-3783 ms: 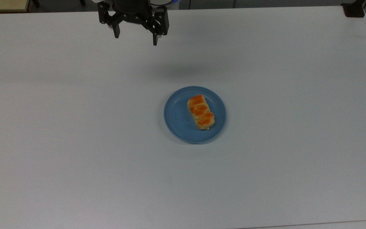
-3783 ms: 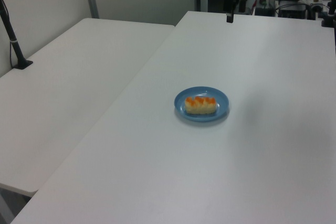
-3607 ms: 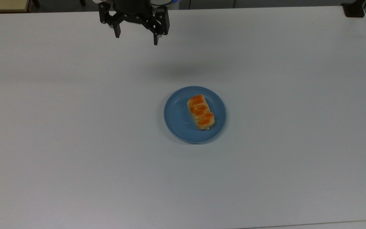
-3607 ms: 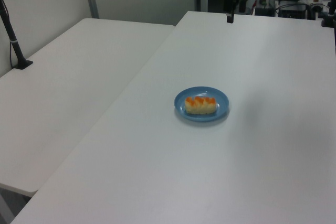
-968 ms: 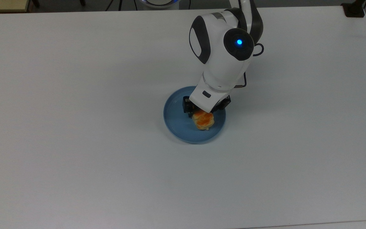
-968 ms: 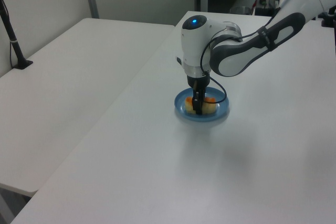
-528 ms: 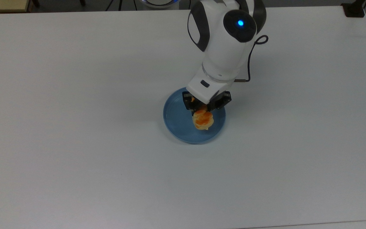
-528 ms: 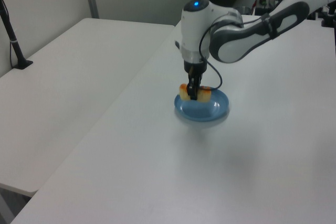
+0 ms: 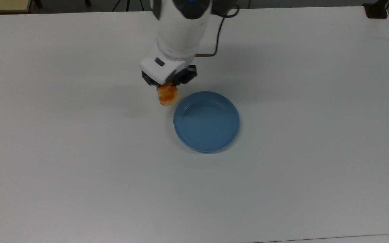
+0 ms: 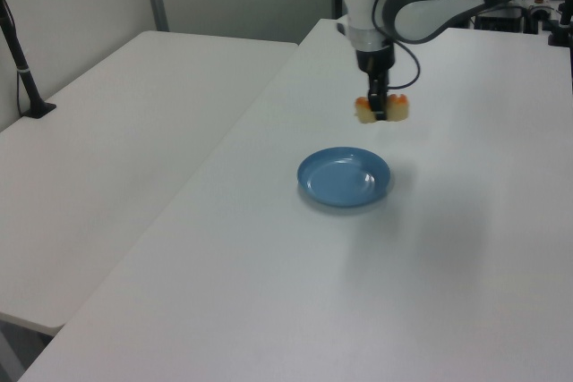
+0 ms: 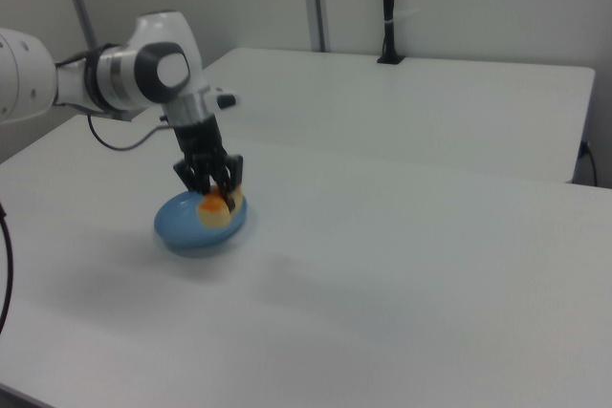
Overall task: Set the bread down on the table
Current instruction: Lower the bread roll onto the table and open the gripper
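Now the black two-finger pincer on the white Panda arm is clamped across the middle of the small oblong pale-tan bread with its glossy orange patches, holding it in the air. In the left view the bun hangs level, its ends sticking out on either side of the fingers, well above the large smooth white counter. That mid-body grip probably keeps the soft bun balanced so it does not droop or swing. In the top view the bread sits just off the upper left rim of the round blue plate, which now lies bare. The carry appears to have cleared the plate, so what remains is judged to be lowering onto open counter beside the plate and releasing gently so the bun does not roll.
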`<action>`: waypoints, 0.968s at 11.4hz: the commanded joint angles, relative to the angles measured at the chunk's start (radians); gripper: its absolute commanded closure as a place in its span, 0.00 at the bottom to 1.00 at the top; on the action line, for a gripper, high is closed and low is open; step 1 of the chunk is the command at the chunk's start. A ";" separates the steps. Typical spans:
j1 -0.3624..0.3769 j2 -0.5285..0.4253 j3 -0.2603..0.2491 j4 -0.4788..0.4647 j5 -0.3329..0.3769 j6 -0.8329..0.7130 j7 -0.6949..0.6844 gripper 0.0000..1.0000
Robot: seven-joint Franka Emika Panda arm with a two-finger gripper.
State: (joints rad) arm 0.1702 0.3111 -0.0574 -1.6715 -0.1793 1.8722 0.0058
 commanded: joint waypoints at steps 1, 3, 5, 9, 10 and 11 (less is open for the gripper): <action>-0.096 -0.072 -0.004 -0.226 -0.015 0.056 -0.041 0.58; -0.150 -0.064 -0.004 -0.255 -0.019 0.073 -0.061 0.52; -0.160 -0.053 -0.004 -0.269 -0.019 0.076 -0.060 0.24; -0.150 -0.072 -0.004 -0.252 -0.016 0.056 -0.044 0.00; -0.146 -0.113 -0.004 -0.240 -0.008 0.056 -0.026 0.00; -0.143 -0.179 -0.001 -0.223 -0.002 0.056 -0.003 0.00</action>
State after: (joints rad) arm 0.0082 0.2647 -0.0562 -1.8987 -0.1806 1.9220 -0.0362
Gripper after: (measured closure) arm 0.000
